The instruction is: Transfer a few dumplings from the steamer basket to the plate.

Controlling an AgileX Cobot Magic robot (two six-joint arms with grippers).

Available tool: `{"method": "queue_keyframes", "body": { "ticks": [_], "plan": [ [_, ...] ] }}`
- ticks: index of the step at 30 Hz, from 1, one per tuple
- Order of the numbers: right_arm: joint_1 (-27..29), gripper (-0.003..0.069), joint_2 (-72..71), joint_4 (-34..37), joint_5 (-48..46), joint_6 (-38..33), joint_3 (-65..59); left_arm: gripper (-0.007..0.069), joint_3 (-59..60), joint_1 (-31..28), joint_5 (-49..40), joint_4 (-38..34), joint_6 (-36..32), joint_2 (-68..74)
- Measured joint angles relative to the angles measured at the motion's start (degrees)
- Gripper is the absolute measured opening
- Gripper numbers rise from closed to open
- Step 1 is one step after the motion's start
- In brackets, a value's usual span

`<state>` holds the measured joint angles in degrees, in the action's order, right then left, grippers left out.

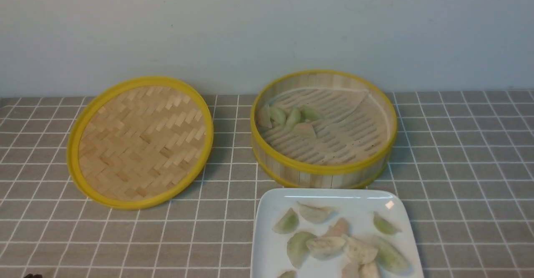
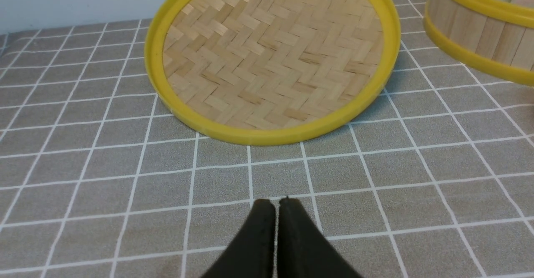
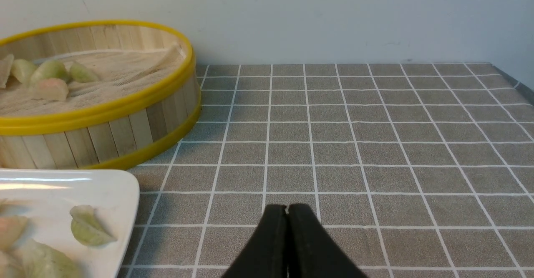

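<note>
1. Both pincers, the left gripper (image 2: 276, 205) and the right gripper (image 3: 287, 211), are clenched, with nothing between their tips.
2. They're over the tiled cloth (image 3: 333, 152), away from the food, so I'd say the arms are at rest between moves.
3. Nearer the robot sits the plate (image 1: 267, 211), already carrying a good scatter of dumplings (image 1: 326, 246), some overlapping in the middle.
4. Just beyond it stands the steamer basket (image 1: 321, 178), a few more dumplings bunched toward its left side.
5. Looks to me as though the moving may well be done. If another is wanted, the right gripper should open, reach over the basket wall and pinch one soft skin gently.
</note>
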<state>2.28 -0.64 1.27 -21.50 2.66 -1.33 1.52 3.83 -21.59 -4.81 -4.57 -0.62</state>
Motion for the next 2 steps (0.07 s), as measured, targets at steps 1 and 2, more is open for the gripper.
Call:
{"method": "queue_keyframes", "body": {
  "ticks": [1,2],
  "plan": [
    [0.0,-0.0014,0.0,0.0,0.0,0.0,0.0,-0.0005,0.0,0.0,0.0,0.0,0.0,0.0],
    [0.0,-0.0014,0.0,0.0,0.0,0.0,0.0,-0.0005,0.0,0.0,0.0,0.0,0.0,0.0]
  ]
}}
